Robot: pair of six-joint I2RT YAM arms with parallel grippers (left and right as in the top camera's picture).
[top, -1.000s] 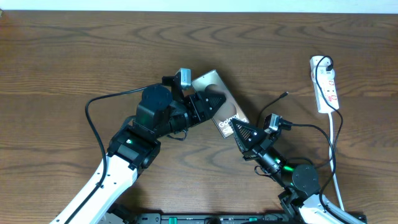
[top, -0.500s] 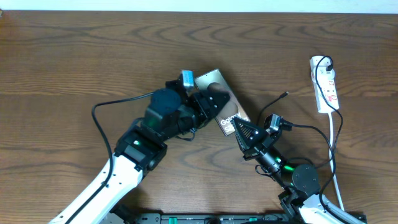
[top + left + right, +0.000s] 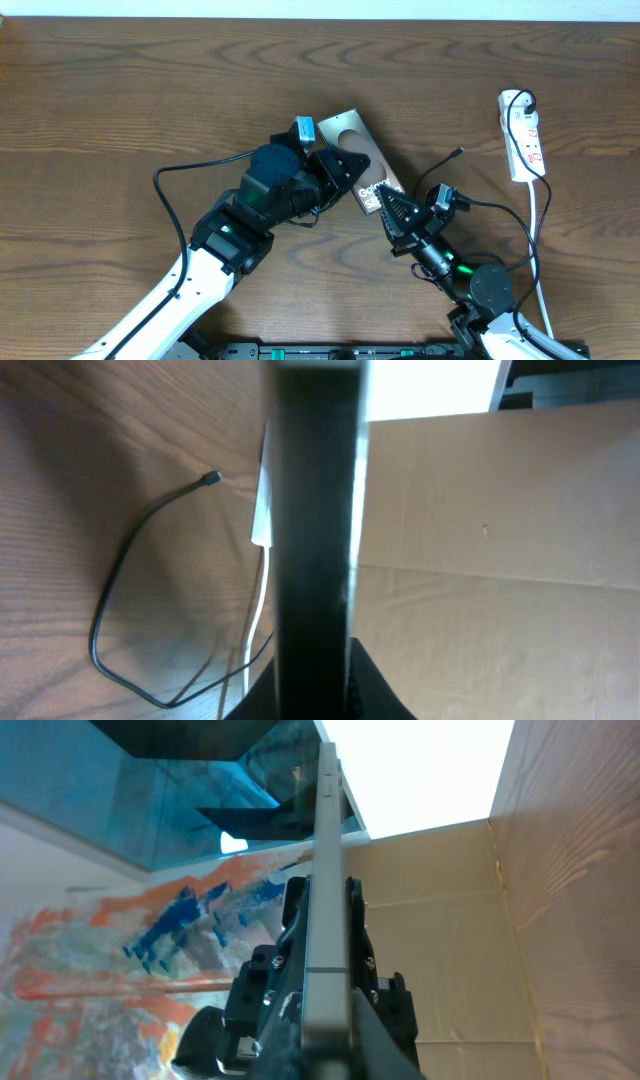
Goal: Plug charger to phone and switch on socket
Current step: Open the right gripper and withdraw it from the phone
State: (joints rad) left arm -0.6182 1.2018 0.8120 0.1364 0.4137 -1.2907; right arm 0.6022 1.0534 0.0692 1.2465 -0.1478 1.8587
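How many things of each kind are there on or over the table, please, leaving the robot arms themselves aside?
smartphone: 1
black charger cable: 1
white power strip: 1
Total: 3

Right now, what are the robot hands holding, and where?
Both pinch the phone: the left gripper across its middle, the right gripper at its near end.

Robot lab bench: wooden table [image 3: 120,90], cardboard screen [image 3: 500,540].
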